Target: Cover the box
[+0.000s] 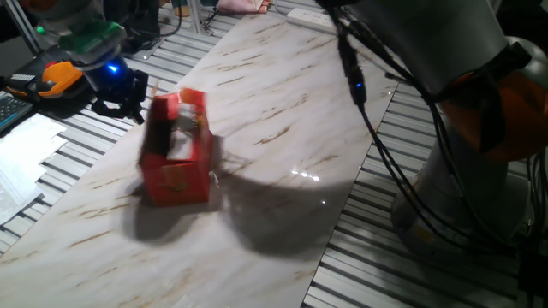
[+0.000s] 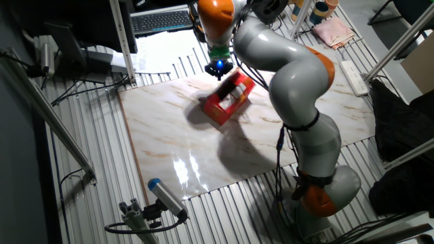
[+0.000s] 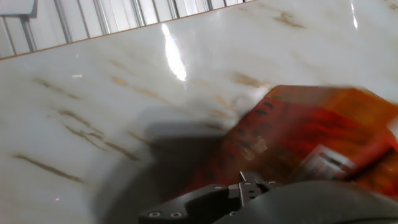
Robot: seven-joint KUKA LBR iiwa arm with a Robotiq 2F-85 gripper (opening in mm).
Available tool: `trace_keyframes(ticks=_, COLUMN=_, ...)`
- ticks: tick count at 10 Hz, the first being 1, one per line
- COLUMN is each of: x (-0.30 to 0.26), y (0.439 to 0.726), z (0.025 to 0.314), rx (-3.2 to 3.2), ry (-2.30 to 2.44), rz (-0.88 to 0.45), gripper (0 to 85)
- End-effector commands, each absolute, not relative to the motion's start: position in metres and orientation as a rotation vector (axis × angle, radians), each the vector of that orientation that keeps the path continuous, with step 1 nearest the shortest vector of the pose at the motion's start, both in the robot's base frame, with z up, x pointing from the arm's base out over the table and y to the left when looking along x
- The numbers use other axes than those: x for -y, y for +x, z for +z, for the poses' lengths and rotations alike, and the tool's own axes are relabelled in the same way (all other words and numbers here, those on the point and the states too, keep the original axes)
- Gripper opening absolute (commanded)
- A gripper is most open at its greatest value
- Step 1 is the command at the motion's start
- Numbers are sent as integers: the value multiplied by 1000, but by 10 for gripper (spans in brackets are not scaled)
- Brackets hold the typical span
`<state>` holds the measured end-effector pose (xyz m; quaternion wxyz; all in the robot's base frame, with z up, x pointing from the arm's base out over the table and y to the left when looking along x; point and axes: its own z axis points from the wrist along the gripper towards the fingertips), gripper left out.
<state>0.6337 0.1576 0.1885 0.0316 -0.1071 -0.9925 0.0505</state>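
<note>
The red box [image 1: 175,162] with an orange print stands on the marble table top [image 1: 282,188], left of the middle. Its flaps [image 1: 181,107] stick up and partly fold over the top, and a pale label strip shows on one. My gripper [image 1: 127,101], black under a blue light, hovers just beside the box's upper far-left edge. In the other fixed view the gripper [image 2: 220,72] is right above the box [image 2: 229,102]. In the hand view the box [image 3: 311,143] fills the lower right, blurred. My fingers show at the bottom of the hand view.
The table top's edges drop to slatted metal [image 1: 402,265] on all sides. Papers [image 1: 26,154] and an orange tool [image 1: 53,75] lie left of the gripper. My arm's cables [image 1: 385,137] hang at the right. A keyboard [image 2: 163,20] and a power strip [image 2: 352,71] lie beyond the table.
</note>
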Motion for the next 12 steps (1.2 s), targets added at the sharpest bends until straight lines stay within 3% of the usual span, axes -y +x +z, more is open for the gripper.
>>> trace_keyframes(ticks=1, x=-157, y=634, z=187, rx=3058, ry=-327, rz=158, gripper=0)
trace_keyframes(ticks=8, x=-154, y=636, z=212, rx=2995, ry=-212, rz=235, gripper=0)
trace_keyframes(ticks=12, x=-148, y=625, z=198, rx=3003, ry=-130, rz=341, gripper=0)
